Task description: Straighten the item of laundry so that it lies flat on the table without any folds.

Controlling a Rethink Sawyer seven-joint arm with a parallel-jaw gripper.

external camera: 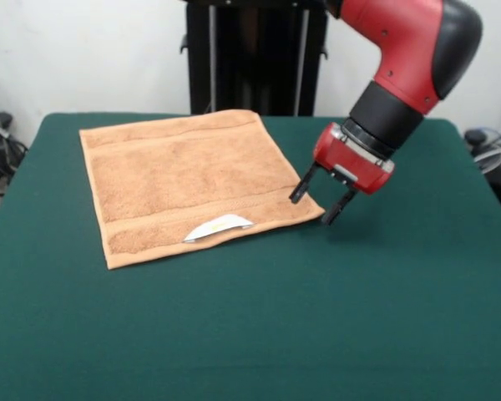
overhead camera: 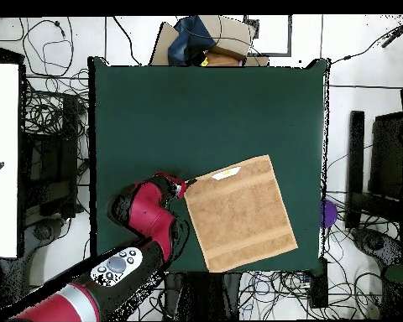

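Note:
The tan terry towel (external camera: 184, 184) lies spread flat on the dark green table (external camera: 317, 317), toward the far left in the front view, with its white label (external camera: 220, 226) at the near edge. In the overhead view the towel (overhead camera: 241, 213) sits near the table's (overhead camera: 205, 109) lower right. My gripper (external camera: 321, 200) is open and empty. It hovers at the towel's near right corner, one finger (external camera: 301, 189) over the towel's edge, the other just off it. In the overhead view the gripper (overhead camera: 183, 184) is at the towel's upper left corner.
The robot's black pedestal (external camera: 255, 54) stands behind the table's far edge. Cables and equipment (overhead camera: 49, 126) lie on the floor around the table. A cardboard box with dark cloth (overhead camera: 201, 42) sits beyond the edge opposite the robot.

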